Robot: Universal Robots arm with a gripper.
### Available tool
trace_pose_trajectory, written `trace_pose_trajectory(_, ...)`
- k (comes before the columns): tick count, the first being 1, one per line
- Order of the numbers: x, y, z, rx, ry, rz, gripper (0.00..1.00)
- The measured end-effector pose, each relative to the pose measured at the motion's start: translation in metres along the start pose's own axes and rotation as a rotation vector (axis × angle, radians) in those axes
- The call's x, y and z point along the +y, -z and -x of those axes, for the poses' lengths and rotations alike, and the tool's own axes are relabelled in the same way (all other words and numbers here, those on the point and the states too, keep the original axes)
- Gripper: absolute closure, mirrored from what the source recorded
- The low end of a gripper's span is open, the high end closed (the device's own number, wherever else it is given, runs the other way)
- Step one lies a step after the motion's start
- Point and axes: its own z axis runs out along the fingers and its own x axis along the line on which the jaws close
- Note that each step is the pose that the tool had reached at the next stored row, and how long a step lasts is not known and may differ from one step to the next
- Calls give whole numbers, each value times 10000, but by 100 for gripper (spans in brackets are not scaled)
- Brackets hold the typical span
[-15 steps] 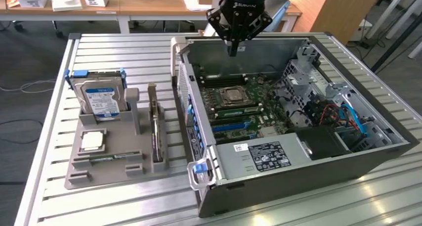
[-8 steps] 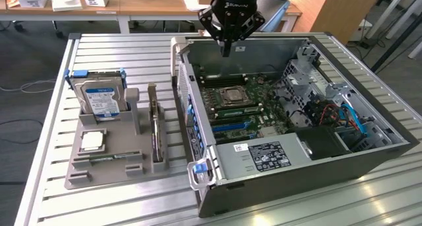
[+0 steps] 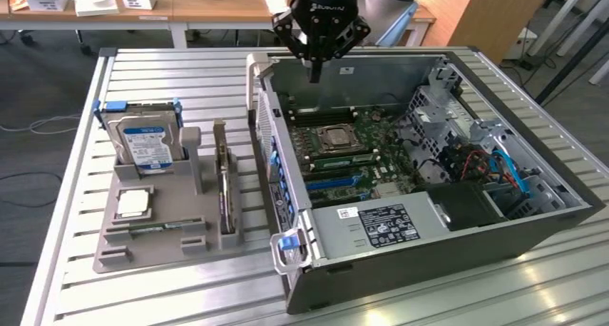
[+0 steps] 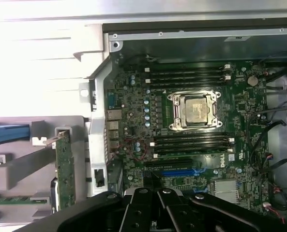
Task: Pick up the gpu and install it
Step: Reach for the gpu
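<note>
The gpu [image 3: 224,190] stands on its long edge in a slot of the grey holder [image 3: 124,255], just outside the open computer case [image 3: 381,276]. In the wrist view the gpu [image 4: 65,169] shows as a thin green-faced card with a metal edge. My gripper [image 3: 315,75] hangs high over the far end of the case, well away from the gpu, with its fingers [image 4: 142,209] pressed together and nothing between them. Below it lies the motherboard [image 4: 133,121] with a blue card slot [image 4: 179,171].
A blue-labelled hard drive [image 3: 145,142] stands upright in the holder beside the gpu, and a small square chip [image 3: 131,203] lies in front of it. Cables and a drive cage [image 3: 476,155] crowd the case on the exterior view's right. The slatted metal table [image 3: 142,297] carries it all.
</note>
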Motion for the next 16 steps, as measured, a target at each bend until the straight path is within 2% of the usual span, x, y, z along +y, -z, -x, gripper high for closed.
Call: trace_pose_trajectory(16,-31,-5,-389,-2,-40,0,89)
